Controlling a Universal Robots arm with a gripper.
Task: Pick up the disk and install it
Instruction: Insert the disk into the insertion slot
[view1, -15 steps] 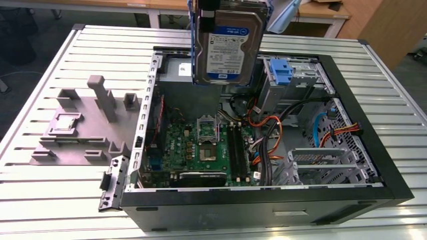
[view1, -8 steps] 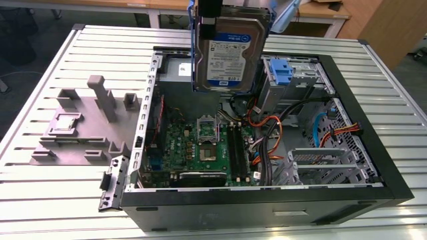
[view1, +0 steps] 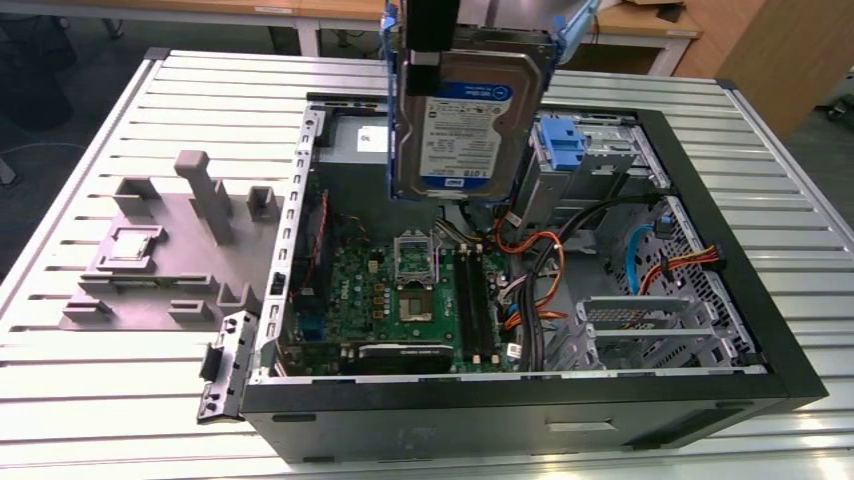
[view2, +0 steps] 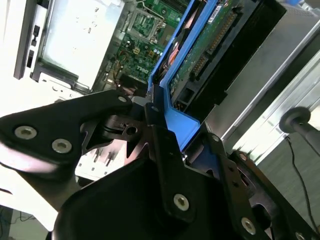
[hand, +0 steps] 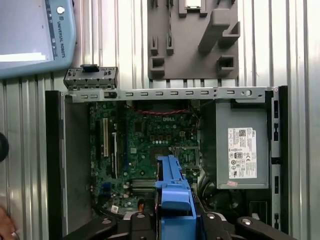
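Gripper is pointing straight down over the open computer case, clenching the disk by its blue bracket; disk is hanging upright above the motherboard.

Taking the green board as a dial, the blue-framed disk is at six o'clock, the grey box at three.

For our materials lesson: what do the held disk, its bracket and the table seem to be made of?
The disk: likely metal, going by its dull silver casing. Its bracket: probably plastic, with a uniform bright blue colour and moulded shape. The table: seemingly aluminium, with pale matte slats and grooves between them.
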